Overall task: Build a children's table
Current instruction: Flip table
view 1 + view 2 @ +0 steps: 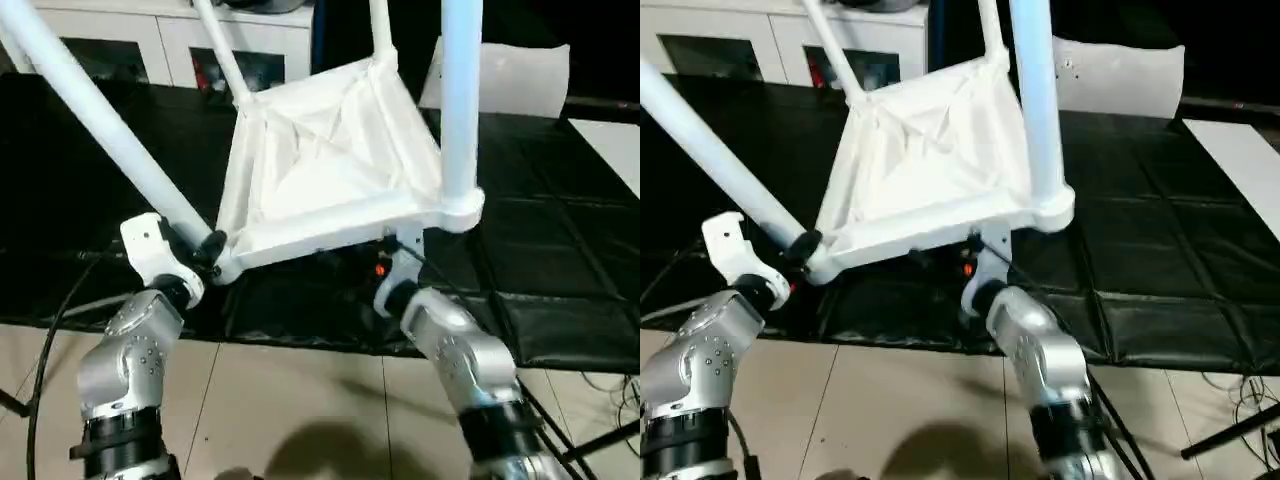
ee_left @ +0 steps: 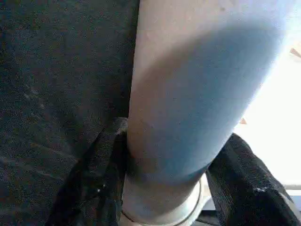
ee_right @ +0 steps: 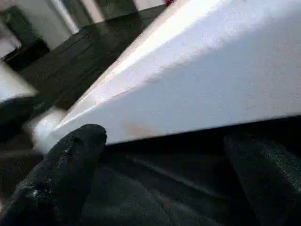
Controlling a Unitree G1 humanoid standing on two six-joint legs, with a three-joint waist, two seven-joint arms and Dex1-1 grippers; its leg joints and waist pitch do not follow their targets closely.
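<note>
The white tabletop (image 1: 320, 160) is upside down and tilted, its ribbed underside facing me above the black mat. A tube leg stands in each corner socket: near-left leg (image 1: 110, 130), near-right leg (image 1: 460, 90), and two far legs (image 1: 215, 50) (image 1: 380, 30). My left gripper (image 1: 205, 255) is shut on the near-left leg just above its socket; both black fingers (image 2: 99, 179) press against the tube (image 2: 188, 94). My right gripper (image 1: 395, 265) sits under the tabletop's near edge (image 3: 197, 80), open, its fingers (image 3: 70, 160) spread wide below that edge.
A black mat (image 1: 560, 250) covers the work table under the children's table, with pale floor tiles (image 1: 300, 400) nearer me. A white cabinet with glass doors (image 1: 130, 45) stands at the back left. A flat white board (image 1: 510, 75) leans at the back right. Cables (image 1: 600, 400) run at the right.
</note>
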